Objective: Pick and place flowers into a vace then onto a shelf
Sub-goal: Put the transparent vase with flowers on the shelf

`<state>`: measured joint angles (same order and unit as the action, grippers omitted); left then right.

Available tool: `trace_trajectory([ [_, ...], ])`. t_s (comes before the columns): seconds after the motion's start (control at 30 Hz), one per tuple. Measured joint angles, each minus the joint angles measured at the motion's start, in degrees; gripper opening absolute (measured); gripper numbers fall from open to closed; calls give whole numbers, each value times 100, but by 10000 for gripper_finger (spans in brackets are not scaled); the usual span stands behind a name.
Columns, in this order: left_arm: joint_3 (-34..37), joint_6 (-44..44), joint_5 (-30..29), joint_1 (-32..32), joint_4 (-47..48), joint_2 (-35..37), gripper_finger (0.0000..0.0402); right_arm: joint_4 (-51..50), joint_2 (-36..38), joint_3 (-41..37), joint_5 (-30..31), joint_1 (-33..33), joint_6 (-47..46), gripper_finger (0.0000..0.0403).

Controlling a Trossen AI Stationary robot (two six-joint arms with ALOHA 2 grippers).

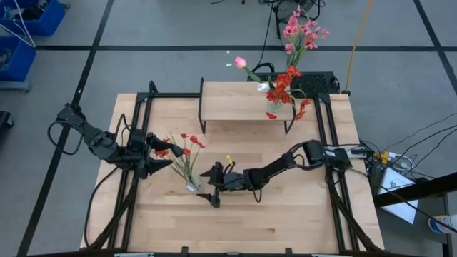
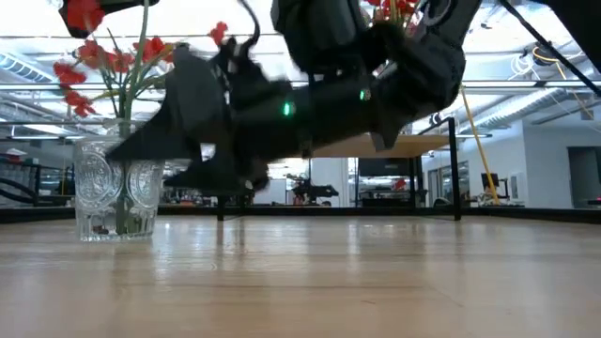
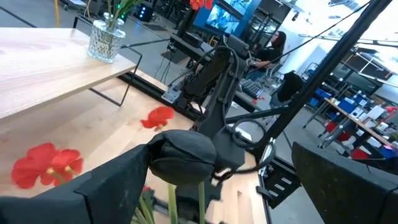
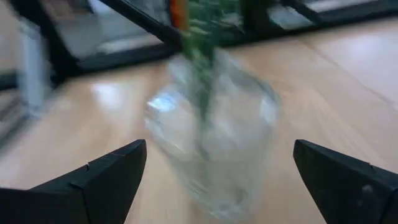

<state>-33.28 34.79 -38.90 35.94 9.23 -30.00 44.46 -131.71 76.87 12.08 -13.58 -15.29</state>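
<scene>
A clear glass vase (image 1: pixel 192 185) stands on its base on the wooden table, with red-blossomed flowers (image 1: pixel 187 145) on green stems in it. My right gripper (image 1: pixel 210 186) is low over the table just right of this vase and open. In the right wrist view its fingers (image 4: pixel 118 169) stand on either side of the vase (image 4: pixel 211 146) without touching it. My left gripper (image 1: pixel 163 153) hovers open to the left of the blossoms. The shelf (image 1: pixel 232 101) stands at the table's far side. A second glass vase (image 3: pixel 106 38) of red and pink flowers (image 1: pixel 289 78) stands on its right end.
Black metal frame rails (image 1: pixel 139 121) run along the table's left and right sides. Red blossoms hang over the shelf by its vase. Bare tabletop (image 1: pixel 285 214) lies near the front edge. In the left wrist view a person (image 3: pixel 273 46) sits beyond the table.
</scene>
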Motion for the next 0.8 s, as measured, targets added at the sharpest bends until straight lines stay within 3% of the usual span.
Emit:
trace_trajectory([
  [0.3, 0, 0, 0, 0, 5, 0, 399, -135, -611, 857, -170, 52, 56, 400],
  [0.8, 0, 0, 0, -2, 3, 0, 399, -112, -762, 982, 144, 96, -769, 385],
])
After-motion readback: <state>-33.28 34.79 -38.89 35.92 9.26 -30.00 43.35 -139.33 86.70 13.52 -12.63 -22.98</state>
